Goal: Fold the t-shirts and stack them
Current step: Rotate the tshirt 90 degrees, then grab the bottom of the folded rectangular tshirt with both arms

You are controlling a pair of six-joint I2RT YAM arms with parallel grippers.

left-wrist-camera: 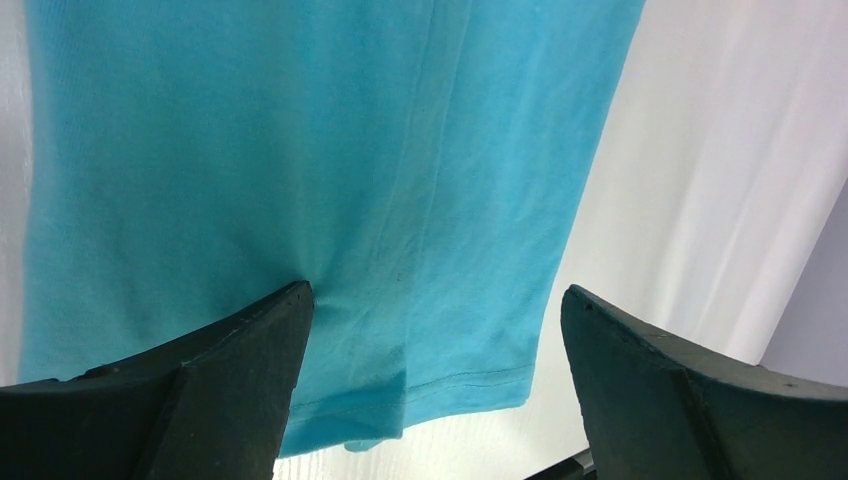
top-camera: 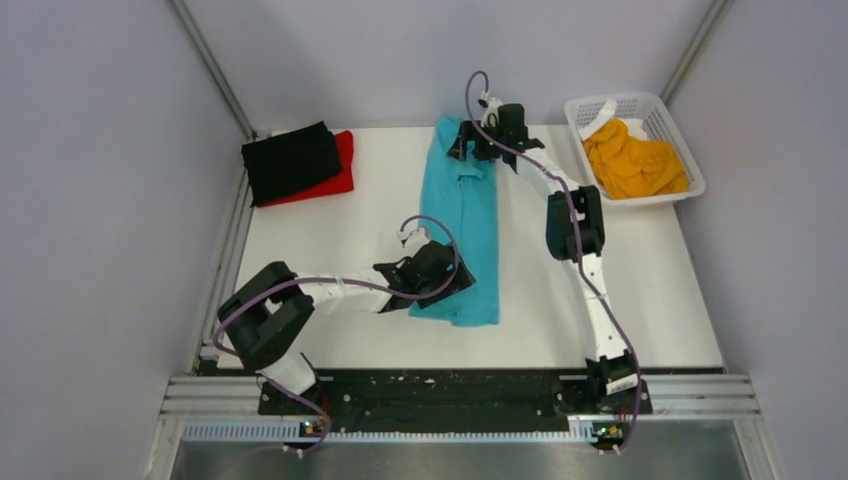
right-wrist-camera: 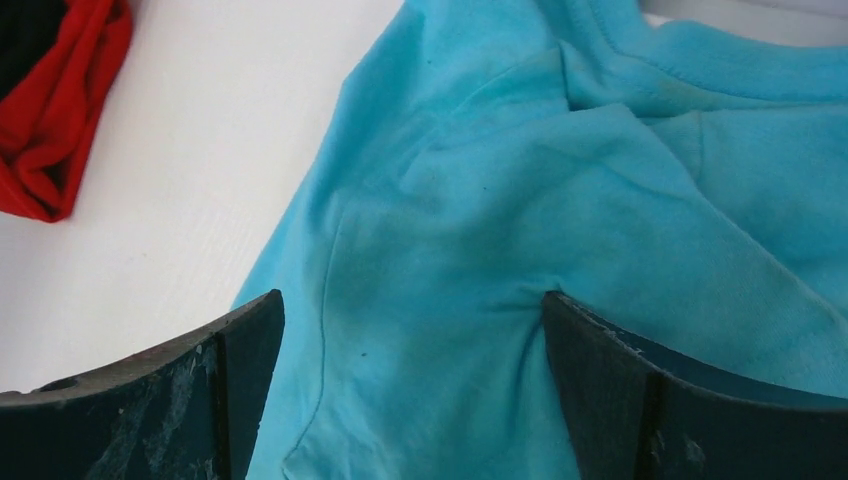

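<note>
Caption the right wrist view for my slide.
Open right gripper over the turquoise t-shirt near its collar, red t-shirt at far left.

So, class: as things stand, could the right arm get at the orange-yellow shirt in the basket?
Probably yes. The orange-yellow shirt lies uncovered in the open-topped basket on the right arm's side, and the right gripper is open over the turquoise shirt, not clamped on it.
</note>
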